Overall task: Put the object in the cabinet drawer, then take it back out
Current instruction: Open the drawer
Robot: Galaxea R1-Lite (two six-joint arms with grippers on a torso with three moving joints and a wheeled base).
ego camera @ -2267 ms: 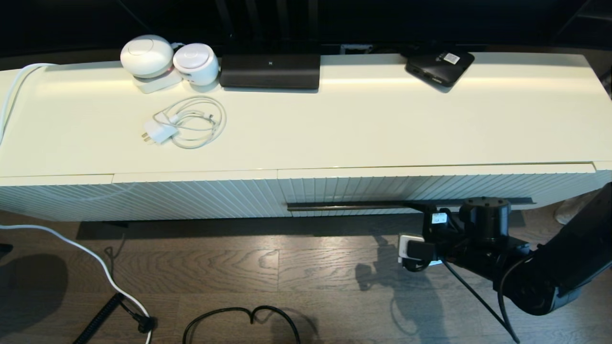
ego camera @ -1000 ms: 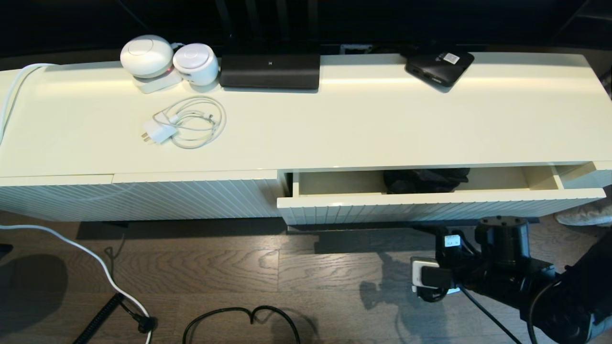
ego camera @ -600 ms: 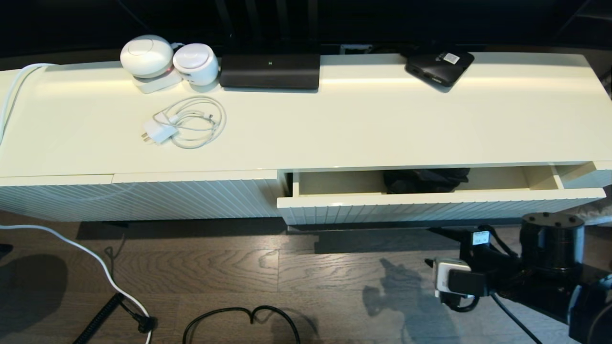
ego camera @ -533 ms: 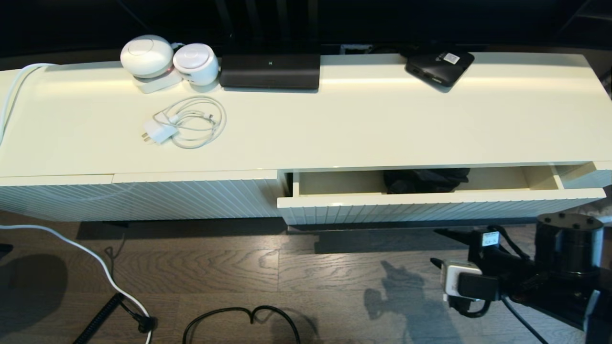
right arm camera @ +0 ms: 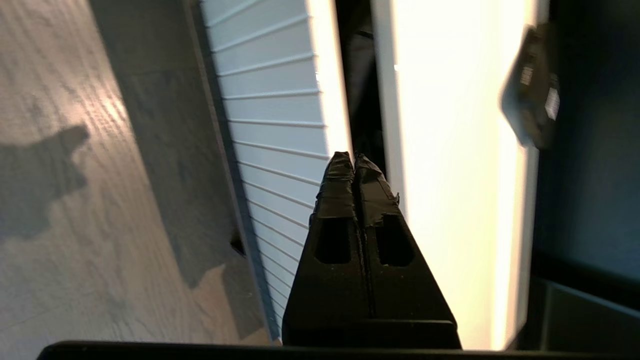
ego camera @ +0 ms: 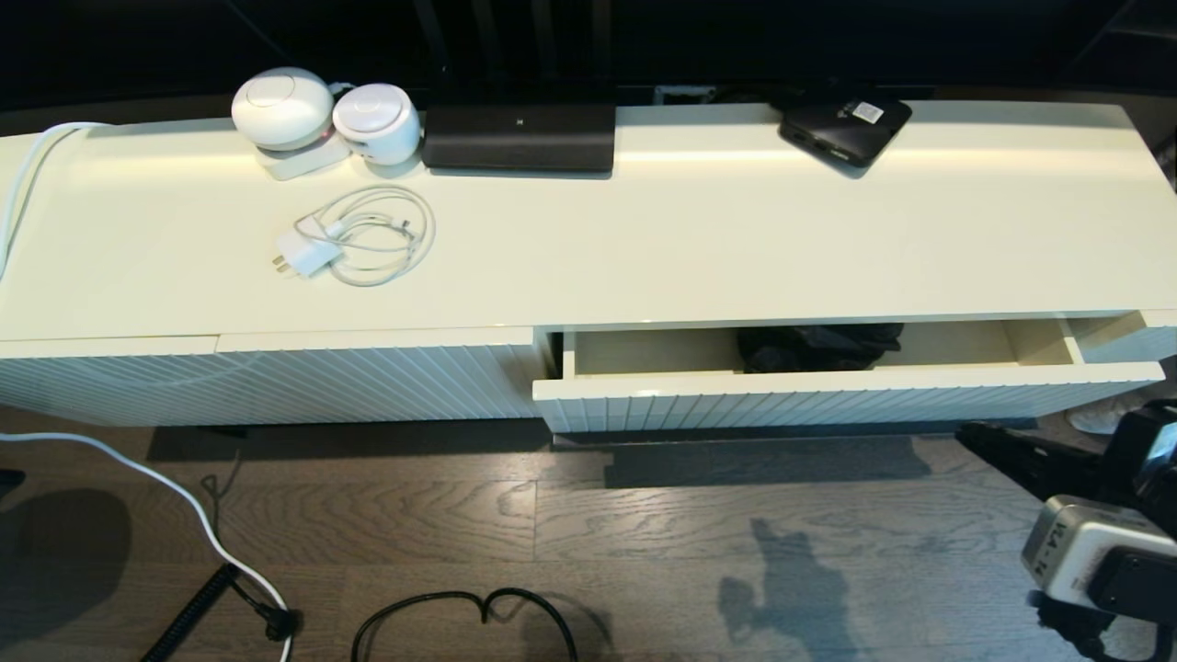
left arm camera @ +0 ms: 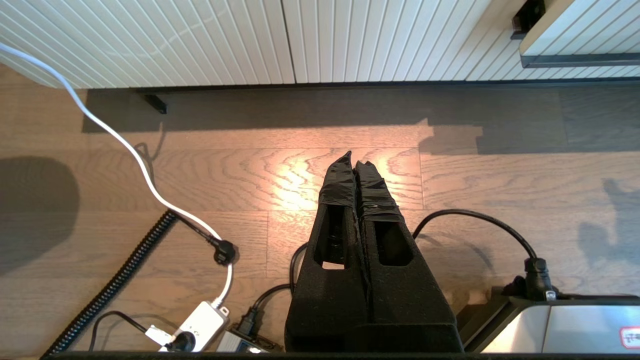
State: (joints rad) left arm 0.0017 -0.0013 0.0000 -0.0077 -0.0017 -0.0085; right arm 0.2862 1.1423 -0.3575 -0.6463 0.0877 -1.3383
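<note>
Here the cabinet drawer (ego camera: 828, 391) stands pulled partway out of the cream cabinet (ego camera: 644, 248), its ribbed front toward the camera. The black umbrella (ego camera: 817, 347) lies inside, near the middle of the drawer's width, its rumpled fabric reaching back under the cabinet top. The right gripper (right arm camera: 354, 160) is at 4 o'clock in the head view, over the wooden floor (ego camera: 552, 524), in front of the drawer and apart from it; its fingers (right arm camera: 340, 185) are pressed together, holding nothing. The left gripper (left arm camera: 353, 159) hangs low over the floor, fingers likewise together and empty. On the cabinet top, a small black box (ego camera: 846, 127) sits at 1 o'clock, and a coiled white charger cable (ego camera: 359, 237) at 10 o'clock.
</note>
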